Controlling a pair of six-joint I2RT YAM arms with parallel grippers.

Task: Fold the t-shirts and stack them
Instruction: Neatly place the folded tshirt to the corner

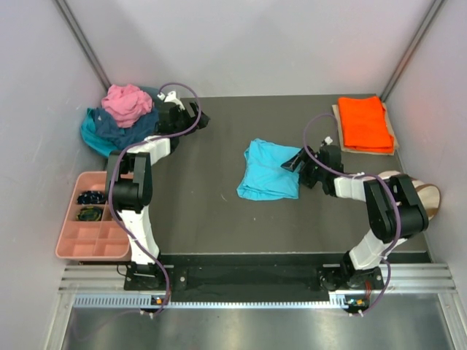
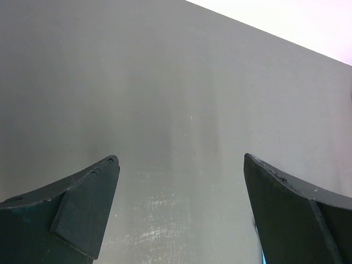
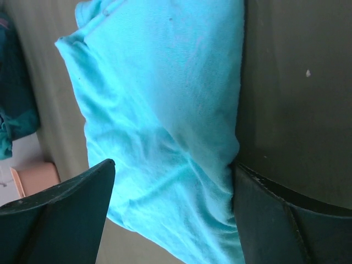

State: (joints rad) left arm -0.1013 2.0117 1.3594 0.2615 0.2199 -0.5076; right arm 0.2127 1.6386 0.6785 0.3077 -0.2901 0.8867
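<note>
A bright turquoise t-shirt [image 1: 266,171] lies partly folded and rumpled in the middle of the dark table. My right gripper [image 1: 295,166] is low at its right edge, open. In the right wrist view the turquoise cloth [image 3: 165,99] lies between the wide jaws of the right gripper [image 3: 173,164], and the right finger [image 3: 264,209] touches the cloth's edge. A folded orange t-shirt [image 1: 365,122] rests at the back right. Pink [image 1: 125,102], navy [image 1: 128,127] and teal [image 1: 93,135] t-shirts are heaped at the back left. My left gripper [image 1: 198,117] is beside that heap, open over bare table [image 2: 180,159].
A pink compartment tray [image 1: 76,244] holding small dark items sits at the left edge. A tan flat sheet [image 1: 394,135] lies under the orange shirt. A cream and brown rounded thing [image 1: 427,197] lies behind the right arm. White walls close in on three sides.
</note>
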